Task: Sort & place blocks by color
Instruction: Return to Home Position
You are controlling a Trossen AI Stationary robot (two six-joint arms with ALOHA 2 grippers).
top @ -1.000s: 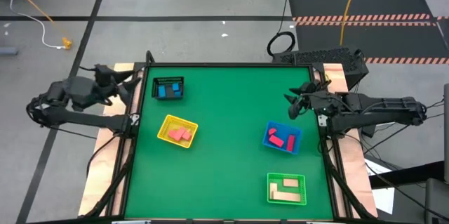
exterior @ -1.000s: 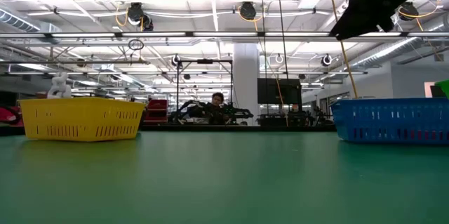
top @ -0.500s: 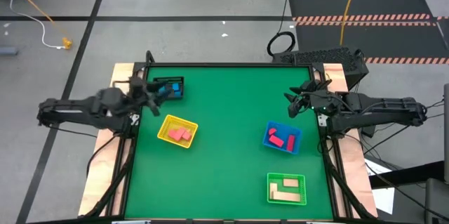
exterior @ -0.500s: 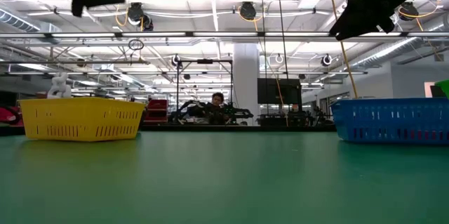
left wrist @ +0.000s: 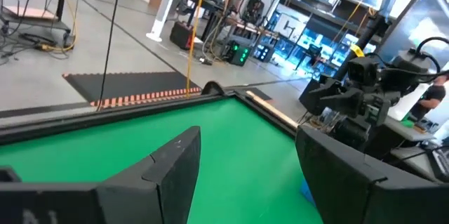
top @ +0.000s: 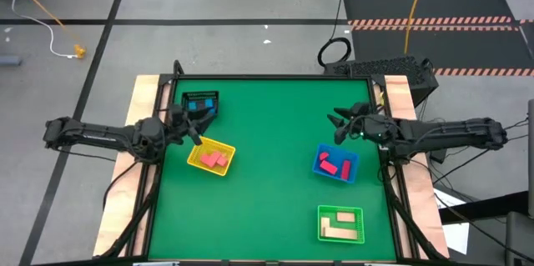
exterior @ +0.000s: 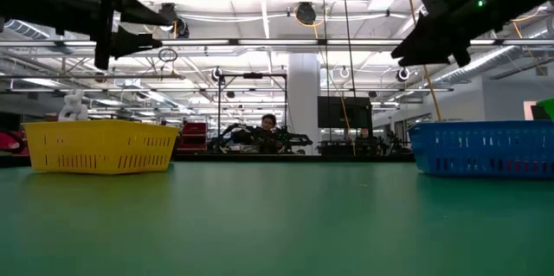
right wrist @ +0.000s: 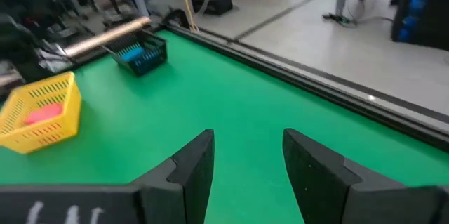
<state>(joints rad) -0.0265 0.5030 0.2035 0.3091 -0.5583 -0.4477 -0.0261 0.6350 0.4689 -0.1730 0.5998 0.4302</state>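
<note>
Four baskets hold every block I can make out from above: blue blocks in the black basket, pink blocks in the yellow basket, red blocks in the blue basket, and tan blocks in the green basket; none lies loose on the table. The left gripper hovers between black and yellow baskets, the right gripper near the blue one. At table level, both hang high. The left wrist view shows fingers apart and empty; the right wrist view shows its fingers likewise. Sorting looks finished, with only parking the arms left.
</note>
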